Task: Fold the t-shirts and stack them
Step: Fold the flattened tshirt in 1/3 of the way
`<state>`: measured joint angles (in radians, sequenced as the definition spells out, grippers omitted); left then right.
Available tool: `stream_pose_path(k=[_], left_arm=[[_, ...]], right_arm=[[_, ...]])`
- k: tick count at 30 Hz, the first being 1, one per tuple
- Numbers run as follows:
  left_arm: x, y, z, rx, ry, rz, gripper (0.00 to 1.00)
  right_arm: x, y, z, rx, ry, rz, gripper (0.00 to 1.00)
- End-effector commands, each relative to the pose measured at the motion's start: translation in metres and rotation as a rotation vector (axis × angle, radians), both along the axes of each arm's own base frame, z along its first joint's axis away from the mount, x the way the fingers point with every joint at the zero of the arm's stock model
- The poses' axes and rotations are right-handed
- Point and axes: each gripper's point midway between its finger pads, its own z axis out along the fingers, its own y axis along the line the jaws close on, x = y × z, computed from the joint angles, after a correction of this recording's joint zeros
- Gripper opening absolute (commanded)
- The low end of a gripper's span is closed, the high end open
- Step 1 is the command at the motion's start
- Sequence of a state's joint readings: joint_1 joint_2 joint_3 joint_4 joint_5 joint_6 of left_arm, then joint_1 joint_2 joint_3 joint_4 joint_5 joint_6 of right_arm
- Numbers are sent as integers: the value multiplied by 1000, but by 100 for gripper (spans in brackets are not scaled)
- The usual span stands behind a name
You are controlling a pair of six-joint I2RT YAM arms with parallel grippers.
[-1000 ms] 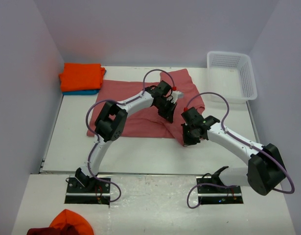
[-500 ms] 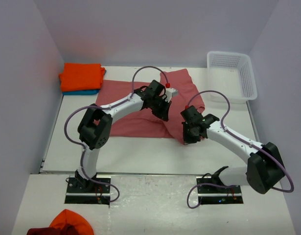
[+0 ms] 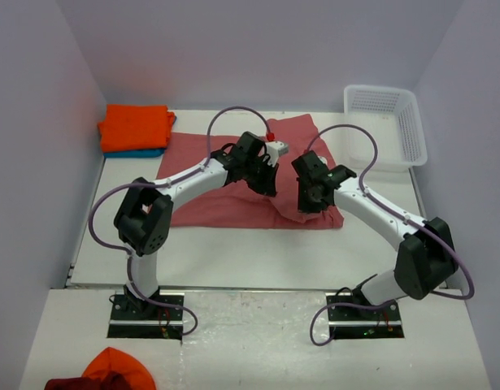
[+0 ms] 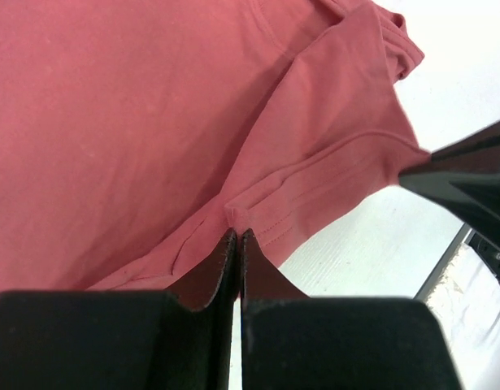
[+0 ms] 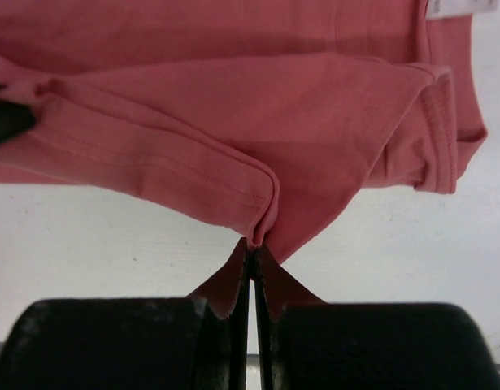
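Note:
The salmon-red t-shirt lies spread across the middle of the table. My left gripper is shut on its hem near the shirt's right part; the left wrist view shows the pinched hem. My right gripper is shut on a folded edge of the same shirt, close to the right of the left gripper. Both hold the cloth lifted a little off the table. A small white tag shows at the top edge of the right wrist view. The folded orange t-shirt lies on the teal-blue one at the back left.
A white lattice basket stands at the back right. Grey walls close the table on the left, back and right. A bundle of orange and dark red cloth lies below the near edge, bottom left.
Both grippers have moved up, carrying the shirt's right edge over the shirt. The left arm's elbow has swung left. The right arm has stretched farther over the table.

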<state>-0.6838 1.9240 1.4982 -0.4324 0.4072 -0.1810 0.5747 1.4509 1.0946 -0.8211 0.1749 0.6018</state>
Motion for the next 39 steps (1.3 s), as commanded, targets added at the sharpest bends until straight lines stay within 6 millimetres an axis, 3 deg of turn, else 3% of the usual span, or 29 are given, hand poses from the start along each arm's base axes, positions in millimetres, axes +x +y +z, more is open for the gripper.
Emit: stream_pose_path(k=[1, 10, 16, 22, 32, 39], left_arm=[[14, -2, 14, -53, -49, 30, 0], [25, -10, -1, -101, -46, 36, 0], [44, -11, -7, -133, -67, 64, 0], [65, -9, -13, -164, -71, 102, 0], [96, -14, -15, -208, -80, 128, 0], [112, -16, -17, -222, -102, 153, 0]], right_arm=[[26, -7, 16, -52, -56, -28, 0], [72, -19, 31, -71, -99, -56, 0], [101, -31, 32, -87, -108, -70, 0], [131, -30, 36, -72, -133, -45, 0], [174, -26, 16, -28, -124, -5, 0], [208, -22, 30, 29, -183, 7, 0]])
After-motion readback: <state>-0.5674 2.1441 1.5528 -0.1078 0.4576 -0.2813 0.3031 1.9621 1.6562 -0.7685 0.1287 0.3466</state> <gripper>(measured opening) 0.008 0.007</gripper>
